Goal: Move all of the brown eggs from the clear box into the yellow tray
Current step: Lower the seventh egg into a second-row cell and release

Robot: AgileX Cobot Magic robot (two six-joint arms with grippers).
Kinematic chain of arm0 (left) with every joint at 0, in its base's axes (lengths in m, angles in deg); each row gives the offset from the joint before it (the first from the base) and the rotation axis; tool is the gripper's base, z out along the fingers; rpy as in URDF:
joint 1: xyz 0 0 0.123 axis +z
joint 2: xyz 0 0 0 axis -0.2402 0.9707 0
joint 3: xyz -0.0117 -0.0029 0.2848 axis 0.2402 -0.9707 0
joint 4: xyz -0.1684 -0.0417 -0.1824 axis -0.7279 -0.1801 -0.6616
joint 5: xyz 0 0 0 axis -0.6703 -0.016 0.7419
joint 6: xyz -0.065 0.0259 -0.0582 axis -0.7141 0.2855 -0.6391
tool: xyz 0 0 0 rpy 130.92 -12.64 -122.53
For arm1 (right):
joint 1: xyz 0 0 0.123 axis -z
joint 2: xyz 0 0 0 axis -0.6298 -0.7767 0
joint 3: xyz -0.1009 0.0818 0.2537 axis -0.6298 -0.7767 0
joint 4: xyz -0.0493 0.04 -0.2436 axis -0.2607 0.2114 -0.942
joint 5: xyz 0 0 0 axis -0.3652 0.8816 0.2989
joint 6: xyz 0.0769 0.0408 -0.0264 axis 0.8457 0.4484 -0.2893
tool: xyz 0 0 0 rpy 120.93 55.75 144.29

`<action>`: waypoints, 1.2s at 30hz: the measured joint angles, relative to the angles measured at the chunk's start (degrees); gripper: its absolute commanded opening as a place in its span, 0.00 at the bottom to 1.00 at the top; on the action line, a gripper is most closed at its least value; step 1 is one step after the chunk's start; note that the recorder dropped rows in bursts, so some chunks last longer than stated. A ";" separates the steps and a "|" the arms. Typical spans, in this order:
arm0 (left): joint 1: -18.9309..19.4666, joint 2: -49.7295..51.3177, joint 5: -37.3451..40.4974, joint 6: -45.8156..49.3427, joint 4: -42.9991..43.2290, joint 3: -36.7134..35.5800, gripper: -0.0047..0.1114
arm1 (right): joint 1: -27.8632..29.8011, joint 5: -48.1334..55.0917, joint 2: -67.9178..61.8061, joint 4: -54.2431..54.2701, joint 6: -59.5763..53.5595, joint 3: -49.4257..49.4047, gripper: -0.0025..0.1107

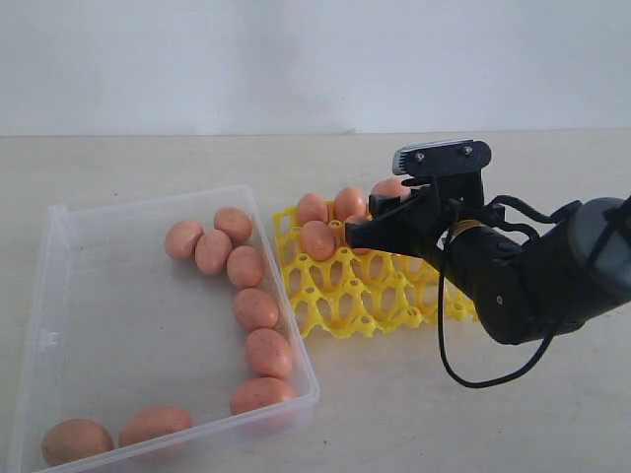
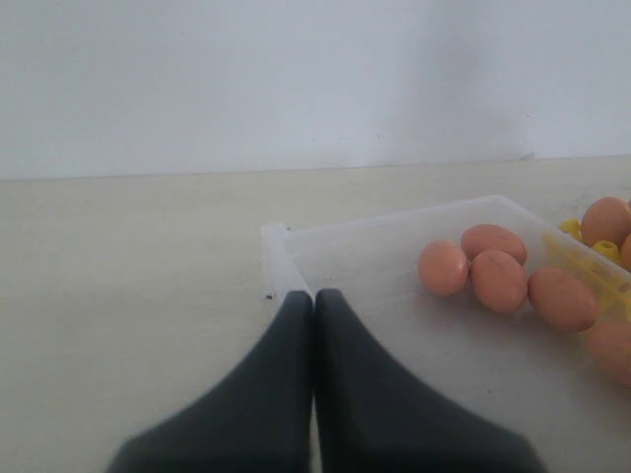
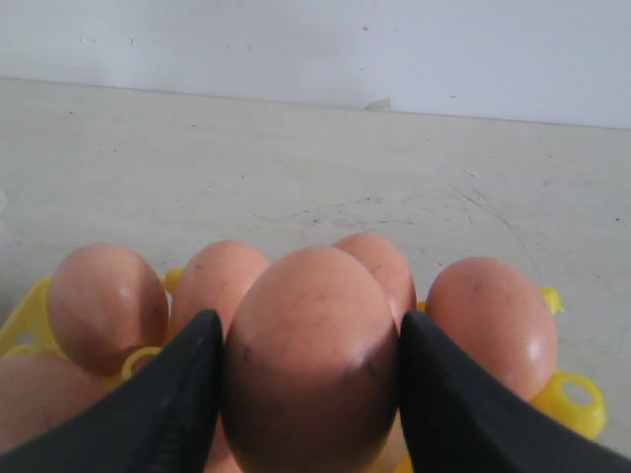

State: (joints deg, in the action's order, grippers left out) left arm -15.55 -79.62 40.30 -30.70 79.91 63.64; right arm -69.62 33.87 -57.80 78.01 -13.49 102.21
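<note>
Pale beige counter (image 1: 414,414), plain white wall (image 1: 296,59) behind.

Item 1. Shallow rectangular clear box (image 1: 128,335) of transparent plastic, on the left of the counter. It contains about nine smooth, pinkish brown eggs (image 1: 255,308), strung along its right wall and near edge.

Item 2. Bright yellow tray (image 1: 365,296), an openwork plastic lattice of round cups, just beside the box on its right. Several eggs are seated along its far row and the near cups are vacant.

Item 3. Right pincer (image 3: 308,340), black, clamped on one held egg (image 3: 311,296) above the tray's second row from the back. The egg's long axis runs along the fingers, blunt flanks against both pads, and seated eggs stand close on either side and behind. The cup directly beneath is hidden by the egg itself, so it probably lies next to the filled ones, but which cup it is cannot be told. Lowering calls for a drop straight down between those neighbours.

Item 4. Left pincer (image 2: 314,301), fingers together with nothing between them, just outside a corner of the box. It is the nearer arm to the remaining eggs; the right arm is nearer the tray.
</note>
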 measured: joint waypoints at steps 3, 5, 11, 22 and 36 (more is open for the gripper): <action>0.00 0.00 0.00 0.00 0.00 0.00 0.00 | 0.00 0.00 0.00 0.00 0.00 0.00 0.24; 0.00 0.00 0.00 0.00 0.00 0.00 0.00 | 0.00 0.00 0.00 0.00 0.00 0.00 0.34; 0.00 0.00 0.00 0.00 0.00 0.00 0.00 | 0.00 -0.60 0.00 0.47 0.00 0.00 0.39; 0.00 0.00 0.00 0.00 0.00 0.00 0.00 | 0.00 1.27 0.00 0.83 0.00 0.00 0.39; 0.00 0.00 0.00 0.00 0.00 0.00 0.00 | 0.00 2.71 0.00 1.06 0.00 0.00 0.59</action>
State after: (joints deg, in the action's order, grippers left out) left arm -15.55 -79.62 40.30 -30.70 79.91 63.64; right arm -69.62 36.58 -57.80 79.07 -13.49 102.21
